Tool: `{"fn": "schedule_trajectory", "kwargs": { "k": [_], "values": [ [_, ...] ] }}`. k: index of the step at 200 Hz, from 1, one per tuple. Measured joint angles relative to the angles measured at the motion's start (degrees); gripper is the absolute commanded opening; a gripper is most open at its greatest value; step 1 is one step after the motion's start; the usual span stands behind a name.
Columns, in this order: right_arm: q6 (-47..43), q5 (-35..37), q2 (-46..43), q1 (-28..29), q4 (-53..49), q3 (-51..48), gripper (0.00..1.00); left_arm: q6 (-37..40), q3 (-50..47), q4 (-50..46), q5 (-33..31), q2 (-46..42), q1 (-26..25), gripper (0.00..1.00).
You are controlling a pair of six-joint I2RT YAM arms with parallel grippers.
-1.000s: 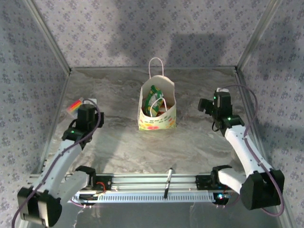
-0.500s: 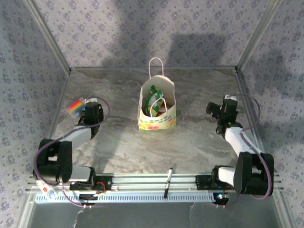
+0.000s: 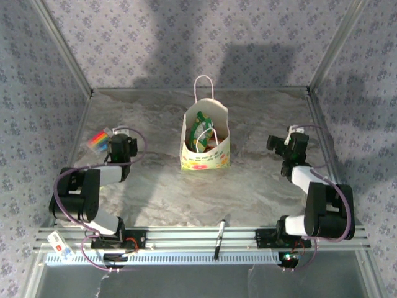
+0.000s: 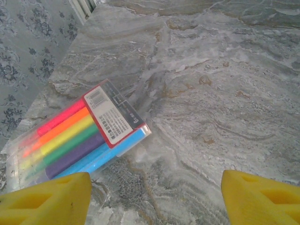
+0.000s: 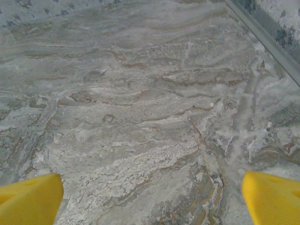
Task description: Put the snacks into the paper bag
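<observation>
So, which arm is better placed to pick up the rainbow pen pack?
Left. The open left gripper hovers beside the pen pack; the right gripper is on the far side of the paper bag.

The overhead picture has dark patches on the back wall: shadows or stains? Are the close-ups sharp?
Top view: soft-edged shadows on the wall, paper bag evenly lit. Left wrist view: marker pack sharp, yellow fingertips slightly soft. Right wrist view: tabletop crisp, evenly lit.
</observation>
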Motion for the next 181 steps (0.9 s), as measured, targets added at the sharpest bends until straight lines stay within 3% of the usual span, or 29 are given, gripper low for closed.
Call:
{"fn": "schedule_trajectory", "kwargs": {
  "k": [45, 80, 106, 124, 181],
  "values": [
    [-3.17, -3.78, 3.13, 0.07, 10.67, -5.88, 0.96, -0.22, -2.82, 5.05, 2.38, -0.02, 1.44, 0.75],
    [-5.92, -5.51, 8.15, 1.66, 16.37, -5.84, 0.99, -0.70, -6.27, 10.67, 5.11, 0.48, 3.13, 0.79],
    [-6.93, -5.79, 9.75, 2.56, 17.16, -5.81, 1.00, -1.03, -6.51, 12.33, 6.64, 1.70, 3.67, 0.85],
    [-7.23, -5.77, 9.75, 2.60, 17.94, -5.81, 1.00, -1.42, -6.49, 12.52, 8.09, 1.73, 4.46, 0.99],
    [-7.41, -4.48, 9.75, 3.08, 18.53, -5.81, 1.00, -2.27, -6.49, 12.52, 10.08, 1.73, 5.66, 1.00]
  ]
}}
